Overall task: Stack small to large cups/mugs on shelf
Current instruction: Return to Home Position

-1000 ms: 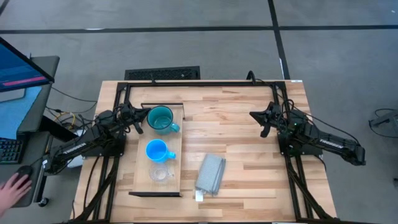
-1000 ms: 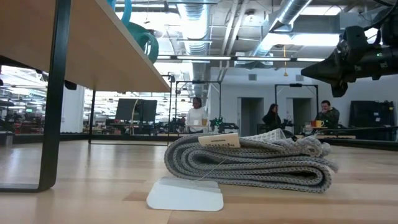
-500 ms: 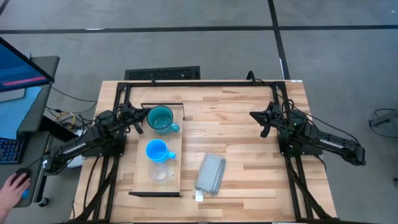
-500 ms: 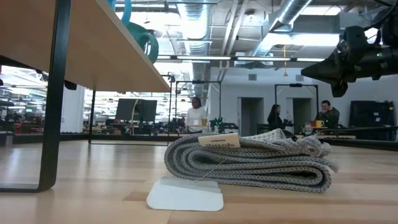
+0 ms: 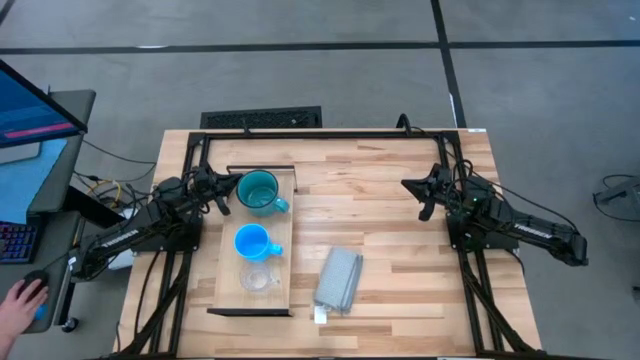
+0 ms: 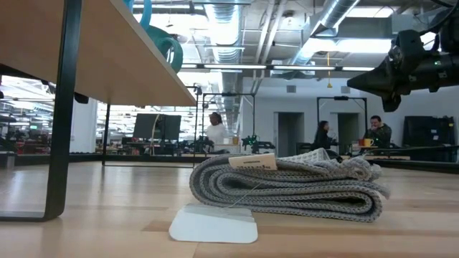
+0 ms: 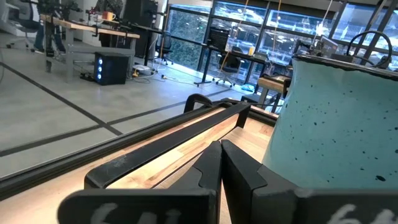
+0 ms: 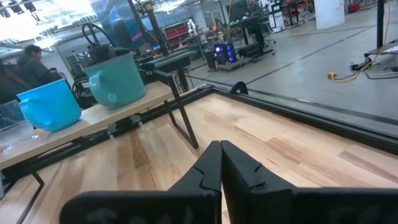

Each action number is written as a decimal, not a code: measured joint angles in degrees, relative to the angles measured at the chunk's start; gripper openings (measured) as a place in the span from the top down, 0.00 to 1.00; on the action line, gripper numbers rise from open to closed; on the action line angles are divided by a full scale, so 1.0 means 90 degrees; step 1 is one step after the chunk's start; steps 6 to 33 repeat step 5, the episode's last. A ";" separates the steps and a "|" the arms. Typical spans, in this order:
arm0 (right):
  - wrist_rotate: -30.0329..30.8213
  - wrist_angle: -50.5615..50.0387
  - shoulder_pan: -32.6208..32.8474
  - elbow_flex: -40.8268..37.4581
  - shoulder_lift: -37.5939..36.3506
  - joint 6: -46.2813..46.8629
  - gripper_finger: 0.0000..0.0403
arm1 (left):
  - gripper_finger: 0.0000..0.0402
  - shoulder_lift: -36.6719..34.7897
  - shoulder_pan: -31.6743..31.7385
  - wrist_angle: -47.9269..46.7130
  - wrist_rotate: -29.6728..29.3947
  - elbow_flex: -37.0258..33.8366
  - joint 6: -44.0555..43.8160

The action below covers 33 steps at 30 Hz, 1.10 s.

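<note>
Three vessels stand upright in a row on the pale wood shelf (image 5: 284,232). The teal mug (image 5: 259,191) is at the far end, the bright blue mug (image 5: 250,242) in the middle, and the small clear cup (image 5: 256,279) at the near end. My left gripper (image 5: 224,197) hovers just left of the teal mug (image 7: 339,118), shut, touching nothing. My right gripper (image 5: 424,197) hangs over the table's right half, shut, facing the shelf (image 8: 93,124) with the teal mug (image 8: 115,79) and blue mug (image 8: 51,102).
A folded grey cloth (image 5: 338,278) with a white tag lies on the slatted tabletop right of the shelf, and takes up the lower middle of the low view (image 6: 287,186). A dark frame rail (image 5: 330,133) runs along the table's far edge. A person's hand (image 5: 20,297) rests beyond the left side.
</note>
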 joint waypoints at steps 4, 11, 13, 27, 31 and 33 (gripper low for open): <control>0.0001 0.0000 0.0000 0.0000 0.0001 -0.0002 0.93 | 1.00 0.0001 0.0002 0.0000 0.0002 0.0000 0.0000; 0.0001 0.0000 0.0001 0.0000 0.0001 -0.0002 0.93 | 1.00 0.0002 0.0002 -0.0001 0.0001 0.0000 0.0000; 0.0001 0.0000 0.0001 0.0000 0.0001 -0.0002 0.93 | 1.00 0.0002 0.0002 -0.0001 0.0001 0.0000 0.0000; 0.0001 0.0000 0.0001 0.0000 0.0001 -0.0002 0.93 | 1.00 0.0002 0.0002 -0.0001 0.0001 0.0000 0.0000; 0.0001 0.0000 0.0001 0.0000 0.0001 -0.0002 0.93 | 1.00 0.0002 0.0002 -0.0001 0.0001 0.0000 0.0000; 0.0001 0.0000 0.0001 0.0000 0.0001 -0.0002 0.93 | 1.00 0.0002 0.0002 -0.0001 0.0001 0.0000 0.0000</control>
